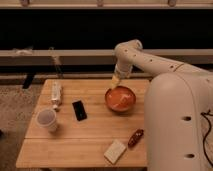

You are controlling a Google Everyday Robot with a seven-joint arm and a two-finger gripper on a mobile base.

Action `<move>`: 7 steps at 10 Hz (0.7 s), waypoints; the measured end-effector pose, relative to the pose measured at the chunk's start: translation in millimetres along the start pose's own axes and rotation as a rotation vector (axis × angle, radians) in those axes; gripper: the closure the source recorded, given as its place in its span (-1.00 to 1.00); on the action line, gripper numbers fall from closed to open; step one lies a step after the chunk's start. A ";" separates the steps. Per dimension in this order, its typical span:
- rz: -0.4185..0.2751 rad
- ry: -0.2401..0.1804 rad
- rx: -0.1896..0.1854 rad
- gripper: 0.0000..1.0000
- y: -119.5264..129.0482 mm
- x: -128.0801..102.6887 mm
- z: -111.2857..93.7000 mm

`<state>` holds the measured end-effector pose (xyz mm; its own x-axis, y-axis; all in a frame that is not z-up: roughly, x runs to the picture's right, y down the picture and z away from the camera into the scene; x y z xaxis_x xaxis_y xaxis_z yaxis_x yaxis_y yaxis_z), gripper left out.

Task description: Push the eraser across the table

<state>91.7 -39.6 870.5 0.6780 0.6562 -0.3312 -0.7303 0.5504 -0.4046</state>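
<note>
**Camera view: gripper raised at the far table edge, eraser untouched on the left half**

The table (85, 142) is a light wooden top of long planks, seen from above and from its near side. The eraser (79, 110), a small flat black block, lies flat on the left half of the table, its long side running roughly from far to near with a slight tilt. It touches nothing else.

A pale cup (47, 120) stands near the eraser, to its left and slightly nearer the camera. A white elongated object (56, 93) lies further back on the left. An orange-red bowl (120, 109) sits right of the eraser, towards the far edge. A pale beige flat block (115, 151) and a small dark red object (135, 138) lie close together near the front right corner.

The gripper (116, 80) points downward at the end of the white arm. It hangs just beyond the bowl's far-left rim, well apart from the eraser. Its jaws stand apart, and it has hold of nothing. No contact with the bowl or the table can be made out.

The robot's white body (177, 125) fills the right side of the view and hides the table's right end.
</note>
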 end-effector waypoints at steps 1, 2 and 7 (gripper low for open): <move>-0.023 -0.005 -0.002 -0.60 6.8 -3.1 -3.2; -0.053 -0.007 0.000 -0.60 17.4 -11.7 -4.8; -0.268 -0.019 -0.042 -0.60 129.8 -79.3 -5.3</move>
<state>-56.4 -22.9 839.7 0.8448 0.4995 -0.1919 -0.5206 0.6844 -0.5105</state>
